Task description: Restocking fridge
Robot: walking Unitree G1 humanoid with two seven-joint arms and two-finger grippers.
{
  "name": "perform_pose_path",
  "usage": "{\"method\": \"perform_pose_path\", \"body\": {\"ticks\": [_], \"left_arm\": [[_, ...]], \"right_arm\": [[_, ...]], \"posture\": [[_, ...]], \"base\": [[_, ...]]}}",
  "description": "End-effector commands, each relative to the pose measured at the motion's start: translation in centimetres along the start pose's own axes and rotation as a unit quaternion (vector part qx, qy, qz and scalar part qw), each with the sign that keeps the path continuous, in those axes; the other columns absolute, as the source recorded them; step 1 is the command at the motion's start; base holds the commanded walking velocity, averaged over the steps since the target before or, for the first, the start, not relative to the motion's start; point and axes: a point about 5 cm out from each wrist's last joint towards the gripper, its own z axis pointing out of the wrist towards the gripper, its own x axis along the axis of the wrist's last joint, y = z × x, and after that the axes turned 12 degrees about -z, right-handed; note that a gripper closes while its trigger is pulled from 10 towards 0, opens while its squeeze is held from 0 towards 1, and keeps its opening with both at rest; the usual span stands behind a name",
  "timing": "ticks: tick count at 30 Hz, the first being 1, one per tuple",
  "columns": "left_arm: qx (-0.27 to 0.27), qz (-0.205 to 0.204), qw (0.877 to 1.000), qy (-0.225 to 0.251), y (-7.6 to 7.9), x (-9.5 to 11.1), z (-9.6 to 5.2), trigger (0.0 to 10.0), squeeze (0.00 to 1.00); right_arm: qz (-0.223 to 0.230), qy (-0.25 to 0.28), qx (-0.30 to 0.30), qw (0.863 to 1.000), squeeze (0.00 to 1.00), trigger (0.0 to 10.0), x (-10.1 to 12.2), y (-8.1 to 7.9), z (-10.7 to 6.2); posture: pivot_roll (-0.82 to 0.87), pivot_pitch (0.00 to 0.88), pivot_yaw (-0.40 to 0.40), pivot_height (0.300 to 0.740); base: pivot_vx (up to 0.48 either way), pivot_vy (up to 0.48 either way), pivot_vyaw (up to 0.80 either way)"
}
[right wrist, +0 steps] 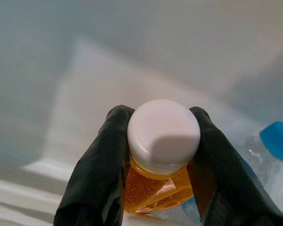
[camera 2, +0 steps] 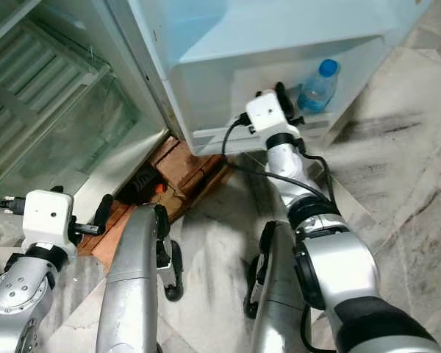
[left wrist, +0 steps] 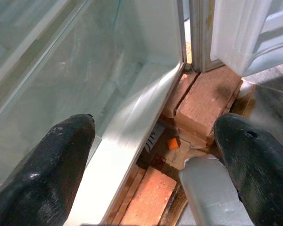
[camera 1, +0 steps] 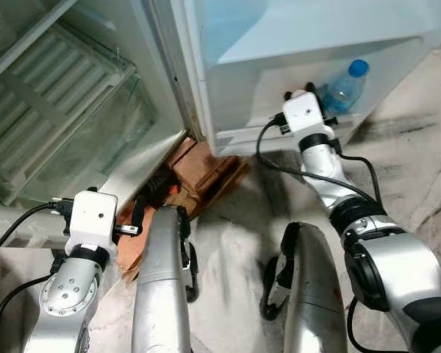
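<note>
Now the right gripper is clenched around the neck of an orange drink bottle, just under its white cap. The bottle's long axis runs along the fingers, cap toward the wrist. It is inside the fridge door shelf, just beside a water bottle with blue cap. The left gripper is released, fingers wide apart, near the bricks under the fridge.

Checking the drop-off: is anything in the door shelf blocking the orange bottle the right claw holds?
The right claw grips the white-capped orange bottle over the door shelf. A blue-capped water bottle stands right beside it, to the robot's right; the shelf's other side looks free.
</note>
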Motion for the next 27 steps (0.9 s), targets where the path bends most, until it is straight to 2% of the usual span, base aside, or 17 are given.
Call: {"method": "perform_pose_path", "body": {"ticks": [1,2,3,4,9,16,19,23,27], "left_arm": [[0.001,0.004,1.000,-0.025,-0.1,-0.9,-0.3,10.0,0.00],[0.000,0.004,1.000,-0.025,-0.1,-0.9,-0.2,10.0,0.00],[-0.002,0.004,1.000,-0.026,0.0,-0.9,-0.1,10.0,0.00],[-0.003,0.004,1.000,-0.026,0.0,-0.9,0.0,10.0,0.00],[-0.009,0.005,1.000,-0.023,0.3,-0.9,0.7,10.0,0.00],[-0.012,0.006,1.000,-0.021,0.4,-1.0,1.4,10.0,0.00],[-0.013,0.005,1.000,-0.016,0.5,-1.0,2.2,10.0,0.00],[-0.013,0.000,1.000,-0.006,0.7,-0.9,2.9,10.0,0.00],[-0.015,-0.006,1.000,0.000,1.1,-1.1,3.9,10.0,0.00]], "right_arm": [[0.009,-0.071,-0.005,0.997,0.00,10.0,-2.7,0.4,-0.8],[0.019,-0.081,-0.007,0.996,0.22,10.0,-3.0,0.6,-0.9],[0.035,-0.095,-0.008,0.995,0.64,10.0,-3.3,0.7,-0.9],[0.041,-0.099,-0.009,0.994,1.00,10.0,-3.3,0.8,-0.9],[0.074,-0.111,-0.022,0.991,1.00,10.0,-3.1,1.1,-0.5],[0.084,-0.096,-0.035,0.991,1.00,10.0,-1.8,2.0,0.5],[0.097,-0.084,-0.025,0.991,1.00,10.0,-1.1,2.2,1.0],[0.091,-0.050,-0.007,0.995,1.00,10.0,0.1,2.5,1.6],[0.094,-0.051,0.007,0.994,1.00,10.0,-0.2,2.5,1.4]], "posture": [[0.27,0.408,0.074,0.570],[0.27,0.406,0.075,0.570],[0.27,0.405,0.075,0.570],[0.26,0.403,0.075,0.570],[0.26,0.389,0.078,0.570],[0.25,0.360,0.073,0.570],[0.23,0.338,0.067,0.570],[0.21,0.305,0.053,0.570],[0.17,0.262,0.030,0.570]], "base": [[0.000,0.000,0.00],[0.000,0.000,0.00],[0.000,0.000,0.00],[0.000,0.000,0.00],[0.000,0.000,0.00],[0.000,0.000,0.00],[0.000,0.000,0.00],[0.000,0.000,0.00],[0.000,0.000,0.00]]}}
